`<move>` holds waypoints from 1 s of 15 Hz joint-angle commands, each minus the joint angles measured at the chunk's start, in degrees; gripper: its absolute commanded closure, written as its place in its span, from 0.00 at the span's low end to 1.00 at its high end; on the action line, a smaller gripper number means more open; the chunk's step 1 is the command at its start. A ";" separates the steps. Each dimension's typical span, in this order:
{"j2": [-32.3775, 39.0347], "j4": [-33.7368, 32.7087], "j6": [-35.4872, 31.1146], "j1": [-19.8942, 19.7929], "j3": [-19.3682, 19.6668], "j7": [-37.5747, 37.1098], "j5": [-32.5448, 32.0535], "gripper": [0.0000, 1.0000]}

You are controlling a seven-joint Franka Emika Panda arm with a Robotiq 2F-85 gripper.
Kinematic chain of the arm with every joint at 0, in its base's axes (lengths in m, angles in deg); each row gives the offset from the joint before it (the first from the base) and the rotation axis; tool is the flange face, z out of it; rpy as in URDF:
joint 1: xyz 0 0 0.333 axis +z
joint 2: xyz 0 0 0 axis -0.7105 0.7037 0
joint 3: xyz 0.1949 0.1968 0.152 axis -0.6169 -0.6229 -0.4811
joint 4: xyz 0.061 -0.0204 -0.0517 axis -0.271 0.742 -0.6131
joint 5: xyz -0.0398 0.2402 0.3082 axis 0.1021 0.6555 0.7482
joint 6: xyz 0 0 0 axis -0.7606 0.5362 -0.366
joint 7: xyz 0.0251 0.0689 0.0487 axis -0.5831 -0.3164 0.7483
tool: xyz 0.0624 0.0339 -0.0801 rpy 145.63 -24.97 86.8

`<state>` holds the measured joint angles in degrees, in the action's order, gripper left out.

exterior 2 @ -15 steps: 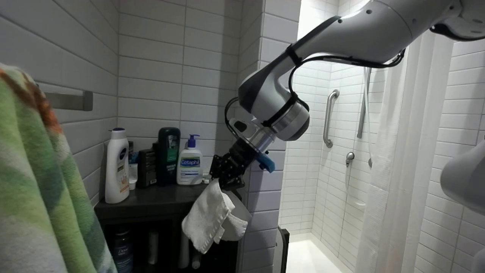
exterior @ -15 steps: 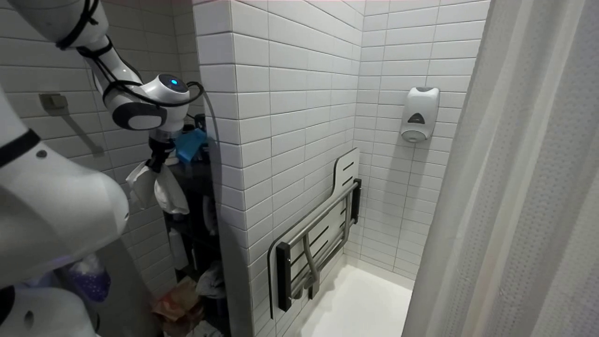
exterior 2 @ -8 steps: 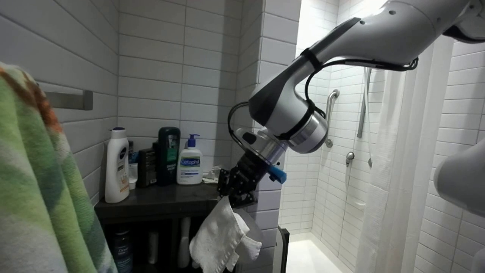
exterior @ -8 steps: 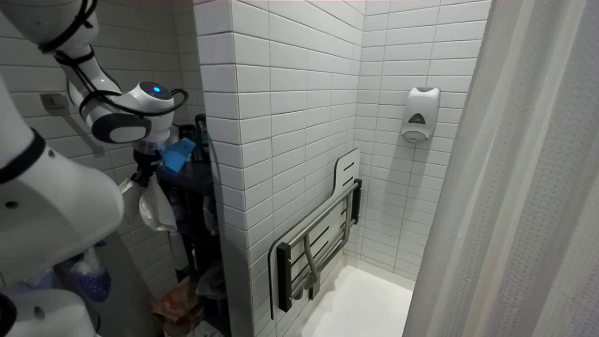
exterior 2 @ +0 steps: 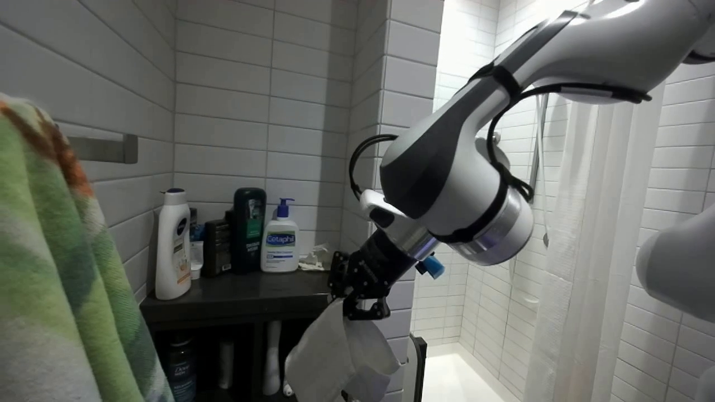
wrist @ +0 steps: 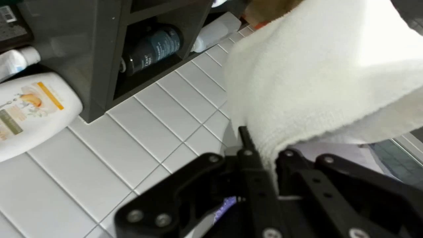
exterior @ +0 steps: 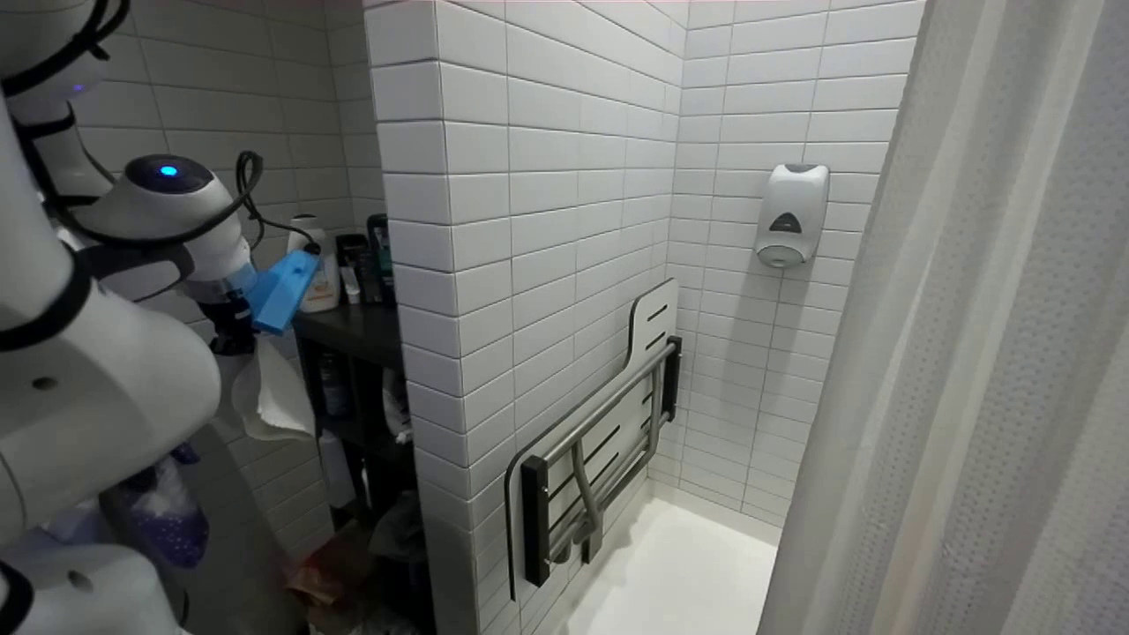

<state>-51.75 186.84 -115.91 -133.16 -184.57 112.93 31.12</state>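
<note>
Now carries a white cloth [exterior 2: 321,352] lower and farther out from the dark shelf unit [exterior 2: 234,287], apparently drawing it away. Still pinches it by one edge in the almost closed gripper [wrist: 267,162], with loose folds hanging in front of that unit. Compared with a second ago, exposes more crumpled paper [exterior 2: 317,258] by the pump bottle [exterior 2: 280,245] and, in an exterior view, a lotion bottle [exterior: 326,284].

Passing room is lying before the pump bottle [exterior 2: 280,247] on the black shelf [exterior 2: 240,286]; a white bottle [exterior 2: 173,245] is crowding one end, a tiled pillar [exterior 2: 410,84] is closing the other, white cloth [exterior 2: 321,354] is hanging before a lower compartment [exterior 2: 291,334]
</note>
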 commanded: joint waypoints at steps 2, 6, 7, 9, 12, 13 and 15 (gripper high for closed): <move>-0.34 2.24 -13.73 7.11 -0.79 -5.04 -1.29 0.98; -9.84 -3.69 -9.04 -1.07 -9.85 -5.87 -1.25 0.98; -11.39 -3.99 -9.92 -0.94 -10.55 -5.66 -1.33 0.98; -15.94 -7.04 -9.56 0.33 -9.14 -4.66 -1.13 0.98; -23.37 -12.30 -9.57 7.49 -2.30 -5.35 1.09 0.98; -25.56 -13.33 -9.59 10.57 0.32 -6.64 1.70 0.98; -30.89 -15.36 -9.71 16.56 5.27 -9.04 4.30 0.98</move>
<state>-74.27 175.67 -124.79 -124.52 -186.00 107.03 31.81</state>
